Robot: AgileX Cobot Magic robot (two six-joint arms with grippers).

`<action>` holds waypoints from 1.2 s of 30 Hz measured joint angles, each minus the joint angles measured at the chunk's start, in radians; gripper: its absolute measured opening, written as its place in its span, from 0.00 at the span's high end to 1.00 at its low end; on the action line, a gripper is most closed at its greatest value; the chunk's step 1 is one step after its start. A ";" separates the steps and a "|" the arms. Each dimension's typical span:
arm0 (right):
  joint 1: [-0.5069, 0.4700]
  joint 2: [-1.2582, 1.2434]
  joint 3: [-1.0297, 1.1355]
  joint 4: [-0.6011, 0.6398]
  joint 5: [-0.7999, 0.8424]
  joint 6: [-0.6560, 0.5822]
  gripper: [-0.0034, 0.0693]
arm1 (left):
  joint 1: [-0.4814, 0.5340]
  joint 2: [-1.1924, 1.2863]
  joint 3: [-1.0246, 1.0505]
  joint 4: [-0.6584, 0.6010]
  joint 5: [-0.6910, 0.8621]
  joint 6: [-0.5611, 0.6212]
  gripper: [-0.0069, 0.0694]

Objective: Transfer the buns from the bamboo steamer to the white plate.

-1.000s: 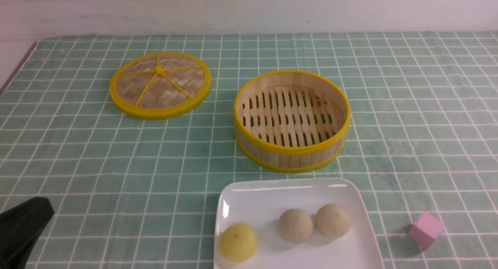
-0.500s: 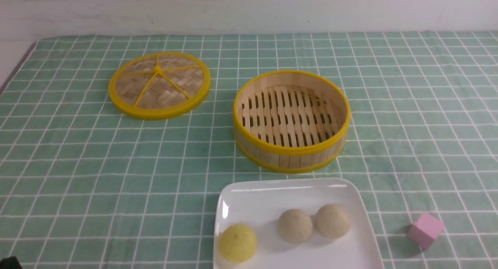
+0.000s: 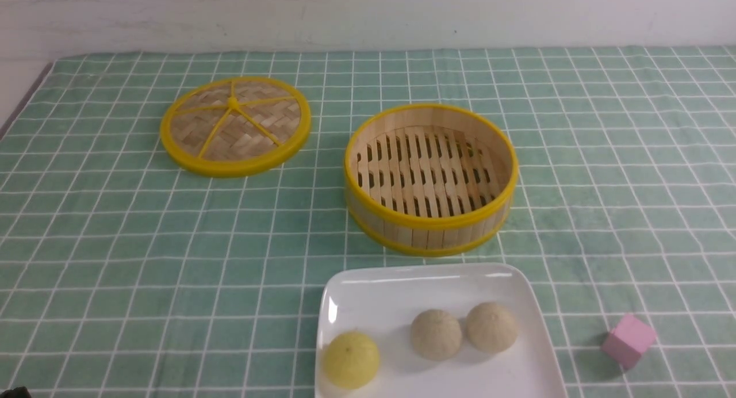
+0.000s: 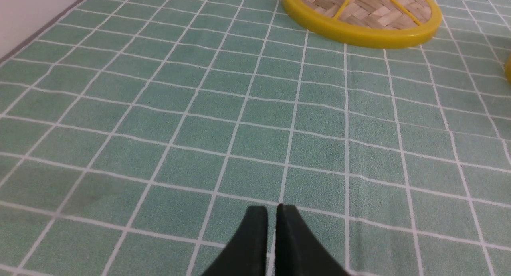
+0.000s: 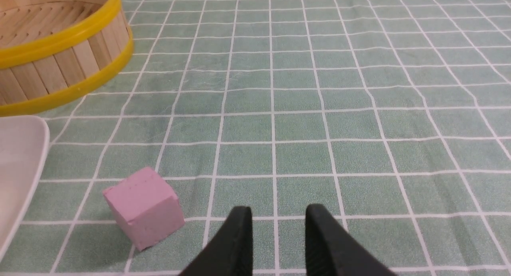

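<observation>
Two pale beige buns (image 3: 436,333) (image 3: 491,326) lie side by side on the white plate (image 3: 374,300) at the near edge of the table. Behind the plate stands the bamboo steamer (image 3: 431,222), and nothing lies on its slatted floor. In the left wrist view my left gripper (image 4: 271,207) is shut and holds nothing, low over bare cloth. In the front view only a dark sliver of it shows, at the bottom left corner. My right gripper (image 5: 277,208) is open a little with nothing between its fingers, over the cloth right of the plate (image 5: 16,164).
A bright yellow ball (image 3: 351,359) sits on the plate's left part. The woven yellow-rimmed lid (image 3: 236,125) (image 4: 363,12) lies flat at the back left. A pink cube (image 3: 628,339) (image 5: 141,206) rests on the cloth right of the plate, close to my right gripper.
My left arm has drawn back out of the front view's lower left corner, leaving only a sliver. Buns, plate and steamer have not moved.
</observation>
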State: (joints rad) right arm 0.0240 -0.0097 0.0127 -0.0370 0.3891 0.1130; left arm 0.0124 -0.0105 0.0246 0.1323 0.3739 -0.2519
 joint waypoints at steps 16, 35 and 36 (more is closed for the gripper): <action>0.000 0.000 0.000 0.000 0.000 -0.001 0.63 | 0.000 0.000 0.000 0.000 0.000 0.000 0.82; 0.000 0.000 0.000 0.000 0.000 -0.001 0.63 | 0.000 0.000 0.000 0.000 0.000 0.000 0.81; 0.000 0.000 0.000 0.000 0.000 -0.001 0.63 | 0.000 0.000 0.000 0.000 0.000 0.000 0.81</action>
State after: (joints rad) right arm 0.0240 -0.0097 0.0127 -0.0370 0.3891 0.1121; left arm 0.0124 -0.0105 0.0246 0.1323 0.3739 -0.2519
